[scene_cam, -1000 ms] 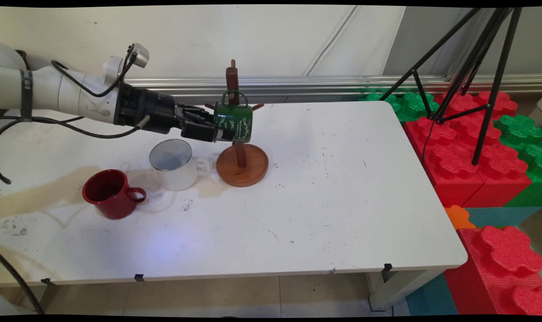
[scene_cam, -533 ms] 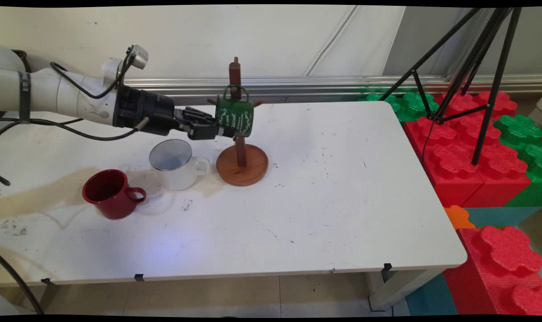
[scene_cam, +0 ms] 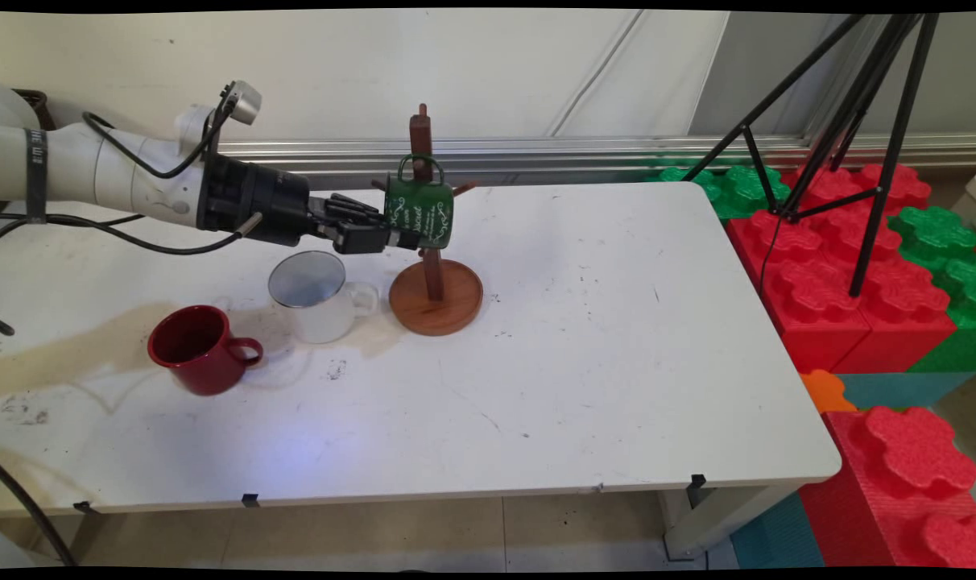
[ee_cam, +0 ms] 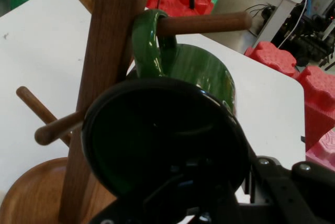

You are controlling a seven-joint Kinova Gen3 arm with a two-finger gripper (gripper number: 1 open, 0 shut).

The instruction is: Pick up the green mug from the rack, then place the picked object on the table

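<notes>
The black claw (scene_cam: 398, 238) reaches in from the left of the main view and is clenched on the rim of a green mug (scene_cam: 420, 213), one finger going into the mug's mouth in the hand view, where the dark opening fills the centre of the frame. The green mug (ee_cam: 199, 72) is held on its side, off the table, with its mouth toward the claw and its handle upward. In the hand view the handle loops over a wooden peg (ee_cam: 204, 23) of the mug tree (ee_cam: 102, 77), so the mug hangs right against the tree's upright post. In the main view the mug tree (scene_cam: 433, 282) stands left of centre on the white table (scene_cam: 617, 338), its round wooden base flat on the surface and its post rising behind the mug; more pegs stick out at either side of the post. Just left of the base stands a white mug (scene_cam: 320, 300), upright, its handle pointing toward the base and close to it. Farther to the lower left, apart from the white one, stands a red mug (scene_cam: 200, 348), tilted open toward the camera with its handle to the right. At the right of the frame, beyond the table's edge, lie red and green foam blocks (scene_cam: 858, 266), and a black tripod (scene_cam: 850, 121) rises above them.
</notes>
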